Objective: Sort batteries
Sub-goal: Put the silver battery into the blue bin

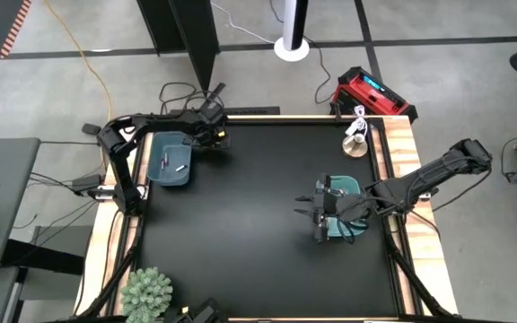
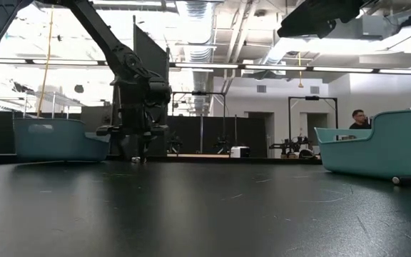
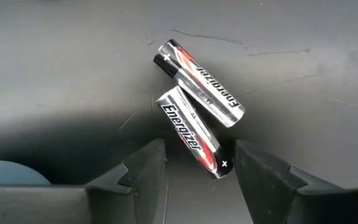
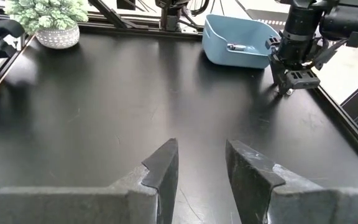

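Beside the left teal bin [image 1: 170,166], the left gripper [image 3: 197,163] stands wide open over two batteries [image 3: 197,93] lying touching on the black table [image 1: 240,224], gripping nothing. The right gripper [image 4: 201,165] hovers by the right bin [image 1: 344,187], partly open, empty.

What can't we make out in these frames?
- High view: the batteries under the left gripper are hidden by the arm.
- High view: right bin contents are covered by the right gripper.
- Low view: left bin contents are hidden behind its wall.
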